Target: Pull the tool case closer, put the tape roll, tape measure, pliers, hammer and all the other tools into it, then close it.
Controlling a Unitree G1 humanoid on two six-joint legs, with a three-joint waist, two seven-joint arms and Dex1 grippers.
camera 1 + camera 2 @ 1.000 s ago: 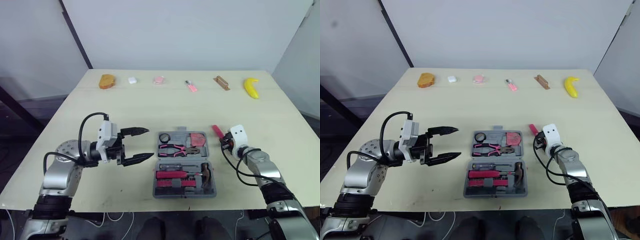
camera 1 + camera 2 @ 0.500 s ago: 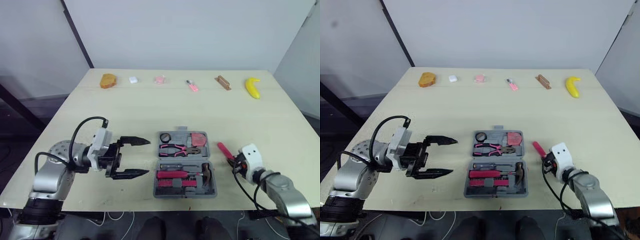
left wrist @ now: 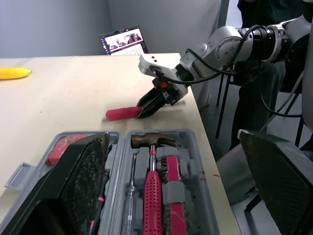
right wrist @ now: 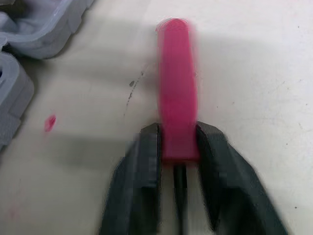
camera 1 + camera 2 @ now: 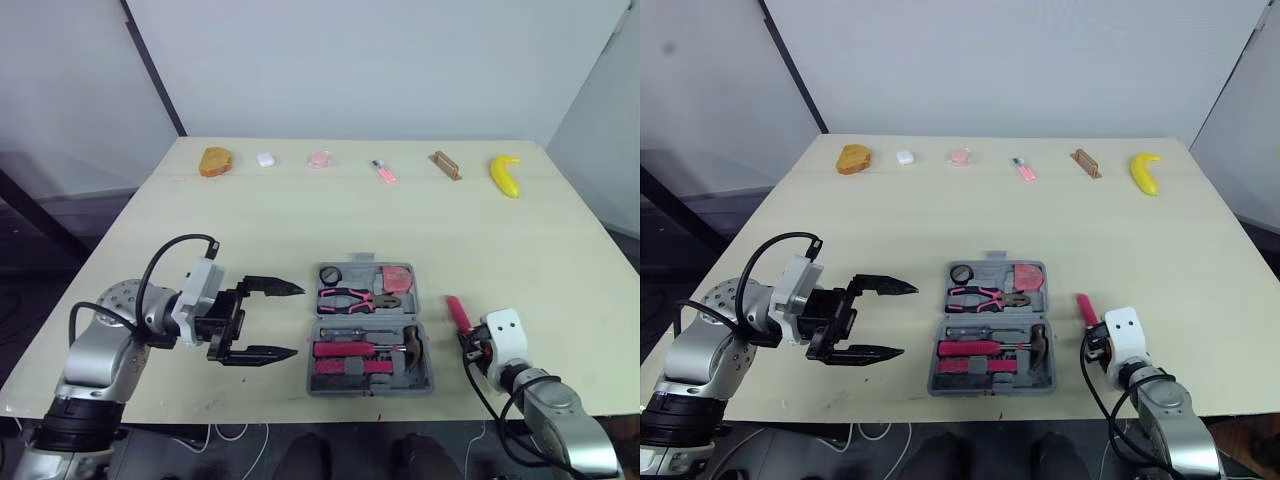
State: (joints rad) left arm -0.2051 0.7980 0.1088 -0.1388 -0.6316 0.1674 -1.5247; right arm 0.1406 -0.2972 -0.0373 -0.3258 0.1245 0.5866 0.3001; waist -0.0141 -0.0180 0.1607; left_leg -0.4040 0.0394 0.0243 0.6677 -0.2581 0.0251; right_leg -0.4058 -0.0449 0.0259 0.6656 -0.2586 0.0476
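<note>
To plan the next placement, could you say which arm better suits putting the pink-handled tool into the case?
Right: the right gripper is shut on the pink-handled tool beside the open tool case; the left gripper holds nothing.

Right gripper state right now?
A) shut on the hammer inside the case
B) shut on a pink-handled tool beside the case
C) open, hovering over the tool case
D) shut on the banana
B: the right wrist view shows the right gripper with both fingers clamped on the end of the pink-handled tool, over the table to the right of the open tool case.
</note>
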